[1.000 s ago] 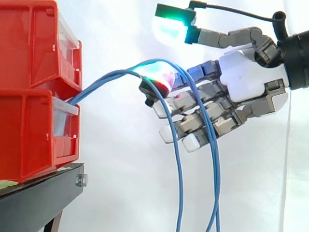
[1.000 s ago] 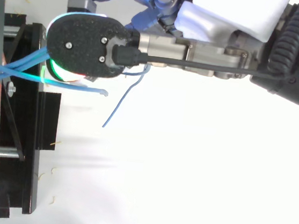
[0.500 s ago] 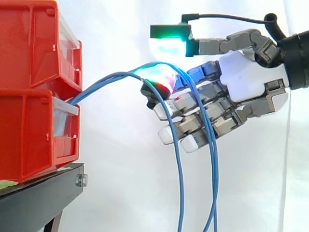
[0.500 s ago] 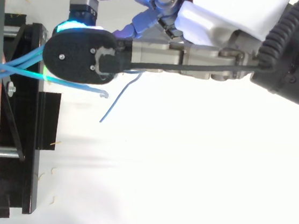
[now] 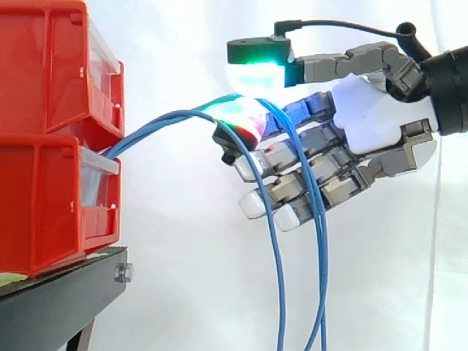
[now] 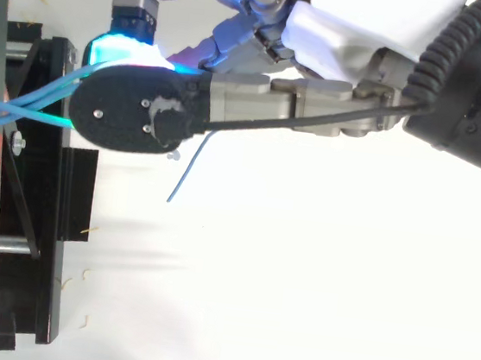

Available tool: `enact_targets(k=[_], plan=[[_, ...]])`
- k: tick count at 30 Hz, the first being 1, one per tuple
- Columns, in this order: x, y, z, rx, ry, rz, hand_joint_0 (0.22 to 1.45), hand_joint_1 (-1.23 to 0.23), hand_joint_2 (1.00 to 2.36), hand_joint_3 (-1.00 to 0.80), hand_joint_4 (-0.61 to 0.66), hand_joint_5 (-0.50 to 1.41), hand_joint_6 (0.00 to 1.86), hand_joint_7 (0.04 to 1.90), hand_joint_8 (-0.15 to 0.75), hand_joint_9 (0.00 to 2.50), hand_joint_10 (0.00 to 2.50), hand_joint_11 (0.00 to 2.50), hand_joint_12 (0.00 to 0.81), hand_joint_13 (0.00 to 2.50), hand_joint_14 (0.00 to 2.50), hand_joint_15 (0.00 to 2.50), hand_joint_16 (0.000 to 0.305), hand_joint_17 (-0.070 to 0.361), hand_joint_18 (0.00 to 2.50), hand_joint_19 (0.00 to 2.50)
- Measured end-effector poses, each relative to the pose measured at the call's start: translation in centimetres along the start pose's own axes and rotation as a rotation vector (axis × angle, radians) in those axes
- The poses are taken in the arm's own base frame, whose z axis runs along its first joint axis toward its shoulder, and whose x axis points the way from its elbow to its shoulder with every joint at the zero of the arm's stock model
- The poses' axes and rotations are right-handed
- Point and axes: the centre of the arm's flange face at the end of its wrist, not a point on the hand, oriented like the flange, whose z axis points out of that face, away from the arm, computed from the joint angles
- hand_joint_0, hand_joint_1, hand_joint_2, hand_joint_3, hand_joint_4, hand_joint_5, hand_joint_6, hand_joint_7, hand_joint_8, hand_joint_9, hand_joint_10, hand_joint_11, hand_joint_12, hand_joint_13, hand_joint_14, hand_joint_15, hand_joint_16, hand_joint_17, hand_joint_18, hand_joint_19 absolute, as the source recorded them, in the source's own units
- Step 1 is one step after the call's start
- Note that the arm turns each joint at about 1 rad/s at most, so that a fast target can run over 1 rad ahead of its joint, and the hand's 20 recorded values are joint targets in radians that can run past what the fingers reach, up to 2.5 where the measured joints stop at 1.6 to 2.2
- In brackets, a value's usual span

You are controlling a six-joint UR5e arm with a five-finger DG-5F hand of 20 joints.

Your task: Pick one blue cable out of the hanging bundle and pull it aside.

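The blue cables [image 5: 320, 278] come out of the front of the lower red bin [image 5: 51, 205], rise in a shallow arch to the right, then drop straight down past the bottom of the side view. They are thin, smooth, light-blue strands that lie close together. At least three are separate where they hang, but along the arch I cannot tell them apart. From above, one loose end [image 6: 188, 167] trails free beyond the stand.

The top of the arch rests over one glowing fingertip [image 5: 238, 121]. The thumb [image 5: 257, 72], its pad lit green, sits directly on top with no clear gap between, so the fingers appear clamped on the cables at the crest. That is the sensible place to grip: the strands are lifted clear of the bin there and can be drawn sideways without dragging. More than one strand seems to cross the pad, so I judge that a single cable has not yet been isolated.

The other fingers [image 5: 252, 205] reach out loosely behind the hanging strands and hold nothing. The hand [image 5: 369, 121] comes in level from the right, palm towards the bins.

The upper red bin [image 5: 44, 66] sits on the lower one. Both stand on the black stand [image 5: 58, 300] before the white curtain [image 5: 183, 256].
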Motion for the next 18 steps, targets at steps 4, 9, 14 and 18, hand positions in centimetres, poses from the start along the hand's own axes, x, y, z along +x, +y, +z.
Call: enact_targets(k=[4, 9, 14, 18], plan=[[-0.03, 0.02, -0.02, 0.001, 0.000, 0.000, 0.63, -0.95, 1.00, -0.50, 0.02, -0.16, 0.76, 1.29, 0.218, 0.80, 0.02, 0.50, 0.383, 0.61, 0.02, 0.46, 0.055, 0.123, 0.50, 0.53], [0.01, 0.05, -0.03, 0.000, 0.000, 0.005, 0.47, -0.75, 1.00, -0.50, 0.04, -0.13, 0.76, 1.29, 0.253, 0.89, 0.02, 0.48, 0.419, 0.66, 0.02, 0.47, 0.061, 0.137, 0.55, 0.55], [0.01, 0.09, -0.02, -0.001, 0.000, 0.010, 0.43, -0.52, 1.00, -0.50, 0.00, -0.09, 0.74, 1.30, 0.271, 0.99, 0.01, 0.46, 0.444, 0.72, 0.02, 0.46, 0.064, 0.145, 0.61, 0.54], [0.00, 0.14, -0.02, -0.002, 0.000, 0.011, 0.45, -0.43, 1.00, -0.50, -0.01, -0.08, 0.73, 1.31, 0.271, 1.03, 0.01, 0.46, 0.442, 0.75, 0.02, 0.47, 0.062, 0.140, 0.62, 0.55]])
